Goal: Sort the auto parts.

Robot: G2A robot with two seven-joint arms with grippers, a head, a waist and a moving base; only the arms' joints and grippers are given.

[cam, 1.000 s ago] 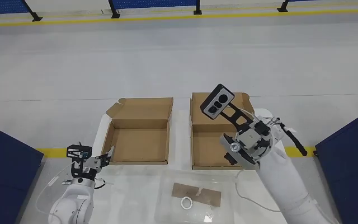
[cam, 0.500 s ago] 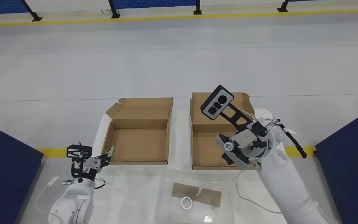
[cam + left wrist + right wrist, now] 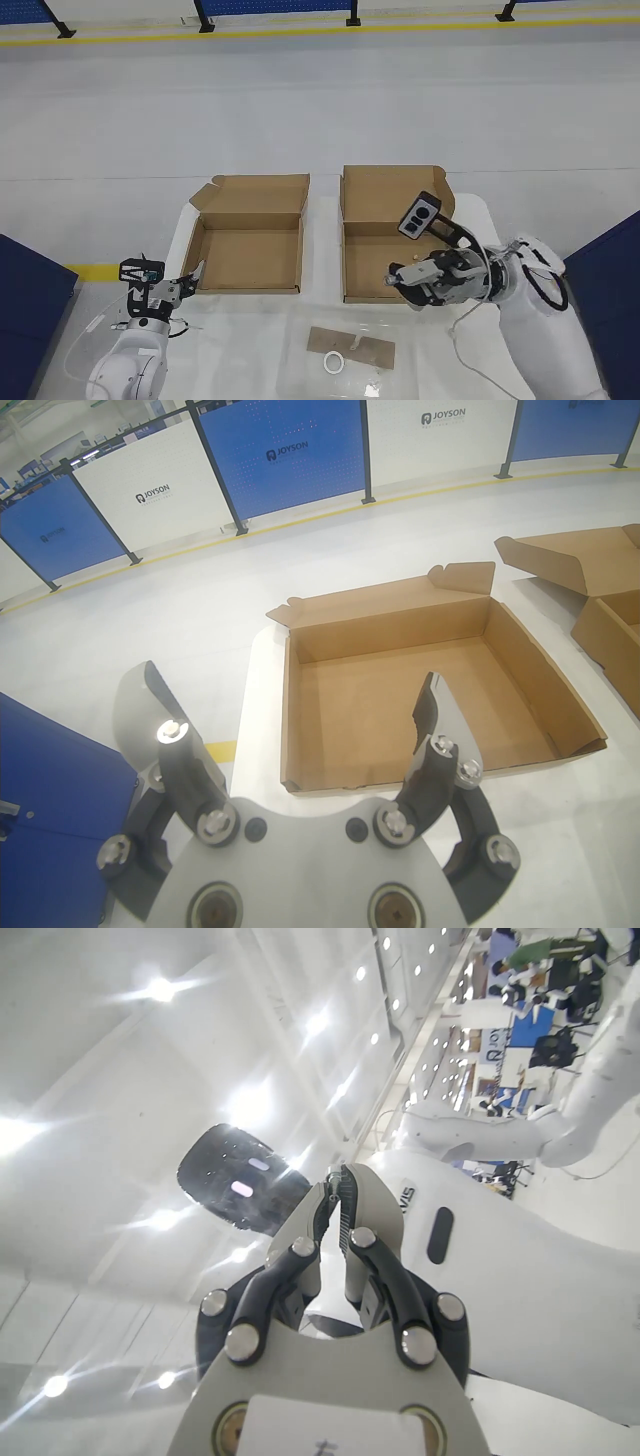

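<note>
Right tool (image 3: 334, 1188): pinching a small threaded part (image 3: 333, 1180) (unboxed)
Left tool (image 3: 290, 675): spread wide
Left box (image 3: 250, 258): looks empty; right box (image 3: 368, 268): small light part inside

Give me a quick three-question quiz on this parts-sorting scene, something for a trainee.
1. True or false: the left gripper has its jaws open and holds nothing.
2. Pick one. The jaws of the right gripper are: A) wide open, B) shut on the silver part, C) shut on nothing.
3. Fill in: the box nearest the left gripper is ____ inside.

Key: 1 true; 2 B; 3 empty.
</note>
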